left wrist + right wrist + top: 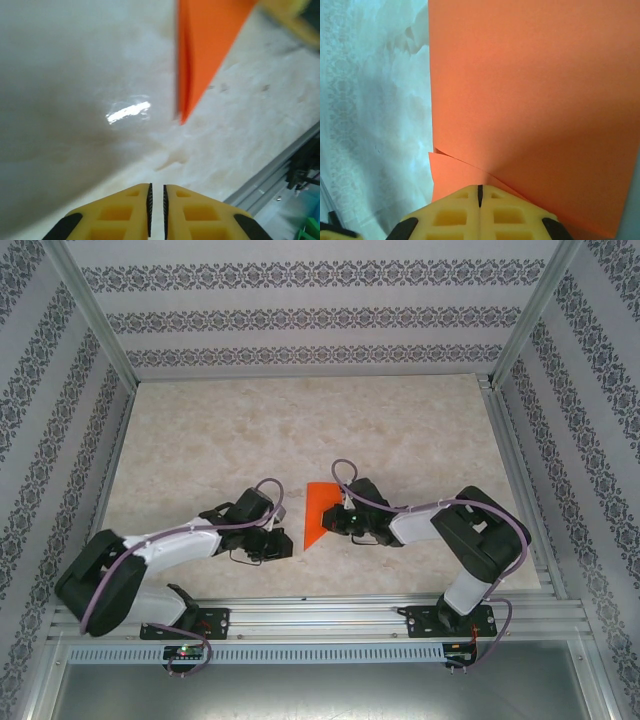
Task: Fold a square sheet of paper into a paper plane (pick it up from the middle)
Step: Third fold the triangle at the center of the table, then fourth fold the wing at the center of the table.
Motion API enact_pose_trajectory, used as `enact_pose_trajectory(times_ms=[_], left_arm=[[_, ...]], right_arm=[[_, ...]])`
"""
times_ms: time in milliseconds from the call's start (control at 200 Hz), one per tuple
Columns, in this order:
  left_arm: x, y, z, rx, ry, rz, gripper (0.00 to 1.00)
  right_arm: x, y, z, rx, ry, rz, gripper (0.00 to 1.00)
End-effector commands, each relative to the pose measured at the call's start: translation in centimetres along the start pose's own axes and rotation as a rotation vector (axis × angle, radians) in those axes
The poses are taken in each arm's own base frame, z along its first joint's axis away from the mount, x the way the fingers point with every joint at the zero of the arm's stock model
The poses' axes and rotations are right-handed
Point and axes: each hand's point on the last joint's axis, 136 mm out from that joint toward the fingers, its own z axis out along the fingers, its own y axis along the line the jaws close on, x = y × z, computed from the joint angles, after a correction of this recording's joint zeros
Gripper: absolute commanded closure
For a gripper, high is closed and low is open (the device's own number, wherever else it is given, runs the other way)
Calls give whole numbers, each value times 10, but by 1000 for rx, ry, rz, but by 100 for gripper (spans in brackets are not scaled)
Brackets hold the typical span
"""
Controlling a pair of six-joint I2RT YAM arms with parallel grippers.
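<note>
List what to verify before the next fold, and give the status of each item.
1. Right gripper shut: ok.
2. Its hold on the sheet of paper: cannot tell; the fingertips meet a layered edge, pinching or pressing unclear.
3. Left gripper empty: ok; jaws nearly closed, nothing between.
4. Left gripper apart from the paper: ok; the pointed tip lies ahead of it.
5. Paper flat on the table: cannot tell.
6. Folding finished: not ok; the shape is wide and tapered, no slim dart.
</note>
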Motion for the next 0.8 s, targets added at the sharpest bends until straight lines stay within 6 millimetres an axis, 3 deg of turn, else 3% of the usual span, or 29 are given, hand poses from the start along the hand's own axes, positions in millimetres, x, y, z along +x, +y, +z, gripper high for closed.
enact_pose_trajectory(times_ms=[0,130,285,385,630,794], left_arm=[[-13,-11,-11,23,-51,1,80],[-22,-43,-8,153,-37,23,77],[-22,-37,5,131,-7,25,78],[-26,-44,15,188,-4,37,78],[-22,-34,36,194,40,5,78],[-14,-3,44,54,63,-26,80]], right_arm=[[46,-35,1,147,75,57,96],[52,-28,-1,156,43,55,96],[48,-15,-4,101,8,57,94],[44,-4,-5,80,10,36,93],[48,-5,-2,86,34,32,93],[49,-6,-5,81,31,34,92]])
